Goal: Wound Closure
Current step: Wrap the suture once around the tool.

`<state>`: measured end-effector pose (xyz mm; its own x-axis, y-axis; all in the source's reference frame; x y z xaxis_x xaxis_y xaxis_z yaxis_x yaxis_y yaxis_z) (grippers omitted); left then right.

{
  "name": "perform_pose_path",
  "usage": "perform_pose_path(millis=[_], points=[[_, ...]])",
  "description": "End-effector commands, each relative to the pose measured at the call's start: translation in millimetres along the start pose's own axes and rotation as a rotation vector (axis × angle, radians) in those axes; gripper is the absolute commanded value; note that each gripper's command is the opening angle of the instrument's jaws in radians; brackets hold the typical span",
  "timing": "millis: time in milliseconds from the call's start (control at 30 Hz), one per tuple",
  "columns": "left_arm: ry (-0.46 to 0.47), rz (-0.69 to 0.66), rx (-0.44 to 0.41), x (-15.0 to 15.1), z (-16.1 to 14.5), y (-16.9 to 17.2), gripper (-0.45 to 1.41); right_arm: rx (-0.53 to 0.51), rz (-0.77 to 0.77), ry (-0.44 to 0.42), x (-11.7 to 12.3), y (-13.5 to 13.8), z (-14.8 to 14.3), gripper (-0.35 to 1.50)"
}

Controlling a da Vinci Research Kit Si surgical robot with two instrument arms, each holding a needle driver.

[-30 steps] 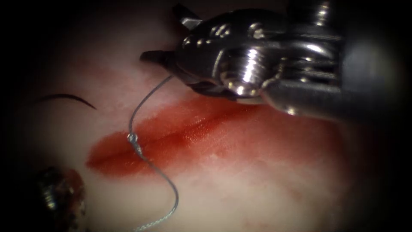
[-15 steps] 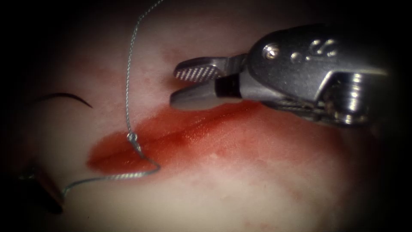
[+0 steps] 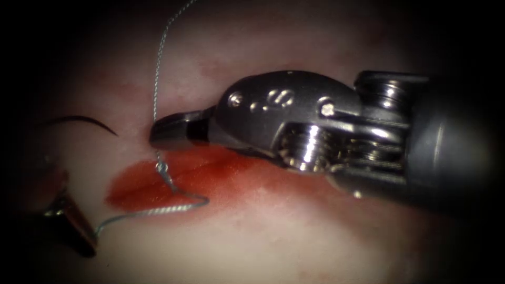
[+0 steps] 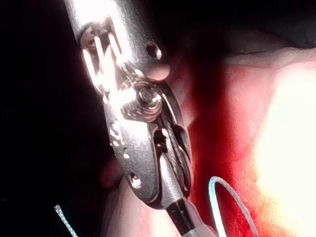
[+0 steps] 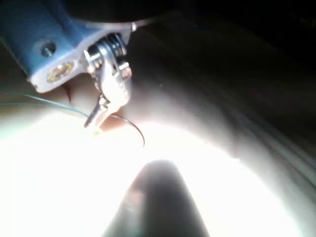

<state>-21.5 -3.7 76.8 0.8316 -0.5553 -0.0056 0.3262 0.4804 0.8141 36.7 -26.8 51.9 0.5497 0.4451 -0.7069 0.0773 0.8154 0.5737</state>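
Needle (image 3: 84, 120) lies free left of the cut (image 3: 158, 184); right gripper (image 3: 158, 134) is closed against the thread (image 3: 155, 79); left gripper (image 3: 79, 236) holds its other end.

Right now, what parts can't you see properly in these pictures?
- Thread: its far end runs off the endoscope view's upper edge.
- Needle, lying left of the cut: its blunt end fades into the dark border.
- Left tool: mostly lost in the dark corner.
- Right tool: whether it grips thread is unclear.
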Motion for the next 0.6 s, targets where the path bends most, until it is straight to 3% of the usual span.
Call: perform_pose_path(millis=[33,233,600], points=[[-0.007,0.0,-0.024,-0.9,-1.0,0.7,-0.45,0.08,0.016,0.027,-0.4,0.2,1.7,-0.35],[-0.033,-0.025,-0.175,-0.8,-1.4,4.2,-0.45,0.201,0.102,0.062,-2.1,-0.5,2.1,-0.35],[-0.058,-0.044,-0.26,-1.3,1.6,6.9,-0.45,0.361,0.305,0.377,-2.5,-0.4,1.3,-0.35]])
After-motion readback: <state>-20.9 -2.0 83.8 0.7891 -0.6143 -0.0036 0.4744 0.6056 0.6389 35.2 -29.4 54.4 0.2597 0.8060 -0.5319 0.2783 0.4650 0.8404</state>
